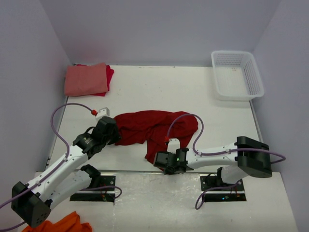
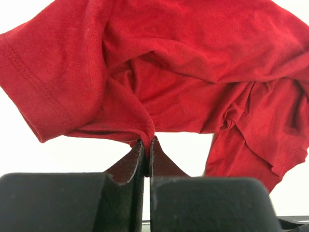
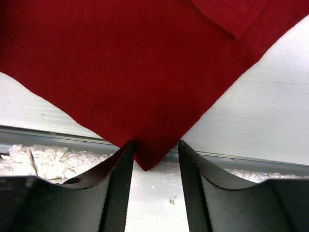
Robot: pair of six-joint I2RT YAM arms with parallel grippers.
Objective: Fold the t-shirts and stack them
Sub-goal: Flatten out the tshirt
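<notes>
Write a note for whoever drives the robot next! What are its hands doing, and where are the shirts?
Left gripper: shut, pinching the dark red t-shirt by a fold near one sleeve.
Right gripper: open, jaws either side of a hem corner at the near edge of the table, not yet closed.
Dark red t-shirt: crumpled mid-table.
Done: salmon-pink t-shirt lies folded far left, on a brighter red t-shirt.
Left: grip the corner, spread, fold and stack the dark red one.
</notes>
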